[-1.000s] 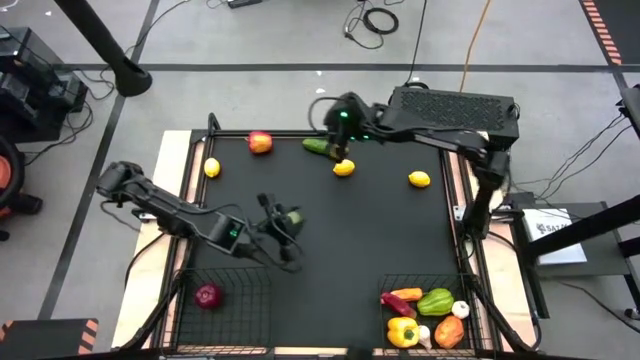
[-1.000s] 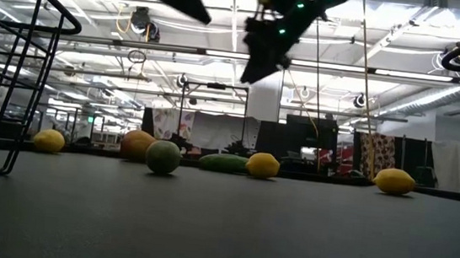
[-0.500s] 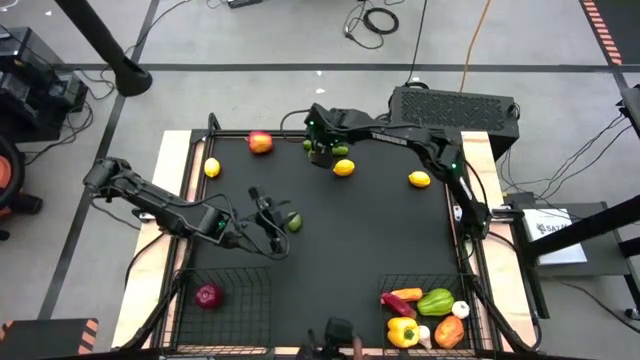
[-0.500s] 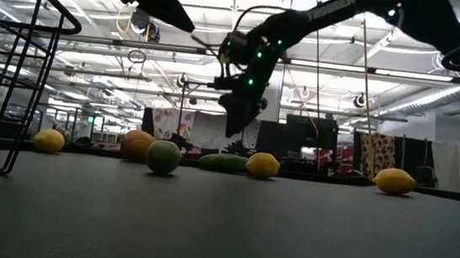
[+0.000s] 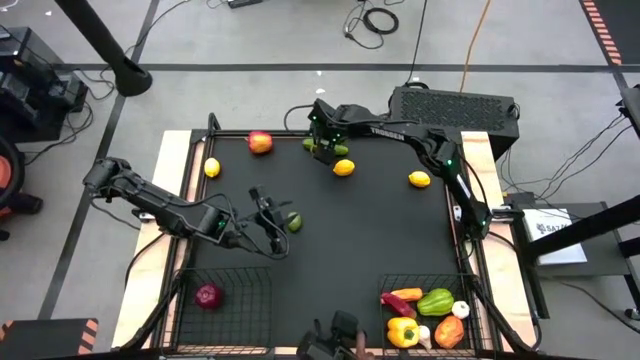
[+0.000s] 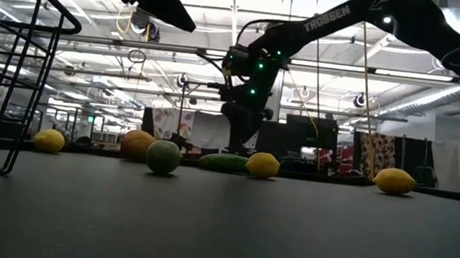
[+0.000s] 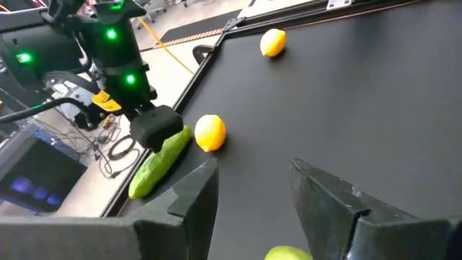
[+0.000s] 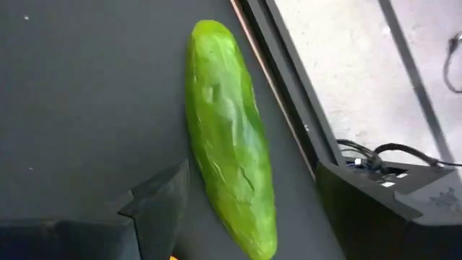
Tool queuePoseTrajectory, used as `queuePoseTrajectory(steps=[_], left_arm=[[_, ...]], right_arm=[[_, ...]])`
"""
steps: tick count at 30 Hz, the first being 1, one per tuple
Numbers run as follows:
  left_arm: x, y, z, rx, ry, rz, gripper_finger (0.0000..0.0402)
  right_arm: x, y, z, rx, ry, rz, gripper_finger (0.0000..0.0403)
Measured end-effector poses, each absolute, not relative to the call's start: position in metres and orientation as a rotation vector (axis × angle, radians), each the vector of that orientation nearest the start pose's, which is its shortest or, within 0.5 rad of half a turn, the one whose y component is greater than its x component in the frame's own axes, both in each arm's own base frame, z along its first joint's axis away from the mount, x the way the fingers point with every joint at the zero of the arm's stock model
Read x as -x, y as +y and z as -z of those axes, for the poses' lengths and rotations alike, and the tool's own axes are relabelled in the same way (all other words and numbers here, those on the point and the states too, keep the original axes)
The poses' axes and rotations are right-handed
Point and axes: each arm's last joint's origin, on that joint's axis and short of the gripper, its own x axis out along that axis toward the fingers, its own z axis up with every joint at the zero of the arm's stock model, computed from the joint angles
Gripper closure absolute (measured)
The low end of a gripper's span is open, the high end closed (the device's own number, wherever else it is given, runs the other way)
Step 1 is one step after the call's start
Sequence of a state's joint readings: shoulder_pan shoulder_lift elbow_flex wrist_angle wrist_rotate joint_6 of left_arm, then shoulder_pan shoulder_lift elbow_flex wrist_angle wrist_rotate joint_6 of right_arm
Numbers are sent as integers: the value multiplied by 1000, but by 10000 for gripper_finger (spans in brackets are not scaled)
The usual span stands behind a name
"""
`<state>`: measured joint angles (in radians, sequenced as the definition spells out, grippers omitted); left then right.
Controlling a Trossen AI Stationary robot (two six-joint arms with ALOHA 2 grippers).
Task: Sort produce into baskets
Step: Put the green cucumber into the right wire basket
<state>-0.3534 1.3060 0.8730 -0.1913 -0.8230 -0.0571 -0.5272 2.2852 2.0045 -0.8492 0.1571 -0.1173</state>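
Green elongated cucumber (image 8: 229, 137) lies at the table's far edge between the right gripper's (image 5: 325, 150) spread fingers; left gripper (image 5: 270, 215) released beside round green lime (image 5: 294, 222).

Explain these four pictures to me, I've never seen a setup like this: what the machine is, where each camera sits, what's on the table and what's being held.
This is a robot with two dark arms at a black table. One camera looks straight down, one sits at tabletop height, and one rides on each wrist. Loose on the table lie a red apple, three lemons and, a lime and a cucumber. One basket holds a purple onion; the other basket holds peppers and other vegetables. The right gripper is over the cucumber, fingers open on either side of it. The left gripper, open, is beside the lime. Nothing is held.
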Motion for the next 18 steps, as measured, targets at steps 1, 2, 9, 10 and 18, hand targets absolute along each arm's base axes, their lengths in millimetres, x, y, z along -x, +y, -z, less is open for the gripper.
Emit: queuePoseTrajectory(steps=[1, 2, 9, 10, 18], left_arm=[[-260, -73, -259, -294, 510, -468, 226], [-260, -73, -259, -289, 509, -469, 226], [-260, -73, -259, -286, 508, -469, 226], [-260, -73, -259, -286, 508, -469, 226], [-260, -74, -259, -284, 510, -459, 226]], right_arm=[[-418, -249, -206, -111, 1161, 537, 110], [-418, -249, -206, -105, 1161, 530, 110], [-421, -249, -186, -109, 1208, 449, 110], [-421, -249, -184, -117, 1210, 454, 110], [-424, -253, -164, -119, 1237, 465, 110]])
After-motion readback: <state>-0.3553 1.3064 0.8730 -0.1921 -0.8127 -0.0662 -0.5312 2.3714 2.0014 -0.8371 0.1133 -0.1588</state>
